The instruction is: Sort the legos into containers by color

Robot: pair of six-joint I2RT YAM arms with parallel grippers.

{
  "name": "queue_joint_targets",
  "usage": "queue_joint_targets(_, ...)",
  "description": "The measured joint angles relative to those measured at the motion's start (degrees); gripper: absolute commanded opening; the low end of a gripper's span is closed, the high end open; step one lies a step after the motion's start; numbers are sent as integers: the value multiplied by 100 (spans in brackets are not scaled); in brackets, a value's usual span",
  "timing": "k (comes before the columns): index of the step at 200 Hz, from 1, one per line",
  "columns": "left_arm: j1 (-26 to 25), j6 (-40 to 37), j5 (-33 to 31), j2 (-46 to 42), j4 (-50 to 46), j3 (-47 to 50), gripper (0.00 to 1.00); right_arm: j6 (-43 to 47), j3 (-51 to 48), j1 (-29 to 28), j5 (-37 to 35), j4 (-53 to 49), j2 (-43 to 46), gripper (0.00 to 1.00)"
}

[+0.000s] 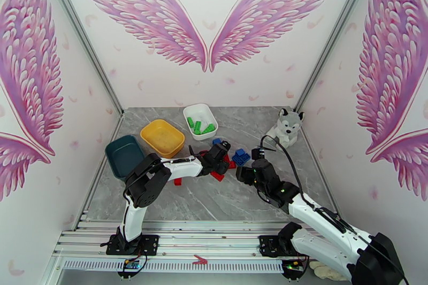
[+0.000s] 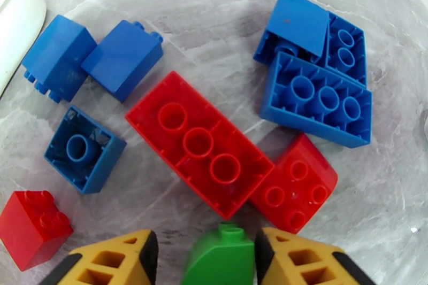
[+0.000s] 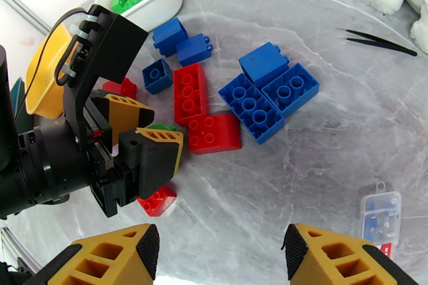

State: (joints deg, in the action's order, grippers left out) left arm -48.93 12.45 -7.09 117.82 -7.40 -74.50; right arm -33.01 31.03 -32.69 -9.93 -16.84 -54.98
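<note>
Red and blue legos lie bunched mid-table: a long red brick (image 2: 199,143), a red square one (image 2: 295,191), a blue cluster (image 2: 315,99) and smaller blue bricks (image 2: 83,149). My left gripper (image 2: 206,259) is low over them, jaws straddling a green brick (image 2: 219,259); the right finger touches it and a gap shows on the left side. Green legos (image 1: 199,125) lie in the white container (image 1: 211,115). The yellow container (image 1: 160,136) and teal container (image 1: 123,155) hold nothing. My right gripper (image 3: 219,254) hovers open over bare table, near the blue cluster (image 3: 262,96).
A plush husky (image 1: 286,126) sits at the back right, with black tweezers (image 3: 377,41) lying in front of it. A small clear case (image 3: 380,216) rests on the table to the right. A lone red brick (image 1: 177,181) lies under the left arm.
</note>
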Motion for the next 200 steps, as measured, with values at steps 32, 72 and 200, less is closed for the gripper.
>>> queue_joint_targets(32,0,15,0,0,20,116,55,0,-9,0,0,24,-24,68)
queue_joint_targets(72,0,42,0,-2,15,238,52,-2,-37,0,2,33,-31,68)
queue_joint_targets(200,31,111,-26,-212,164,361,40,0,-59,0,35,166,-212,68)
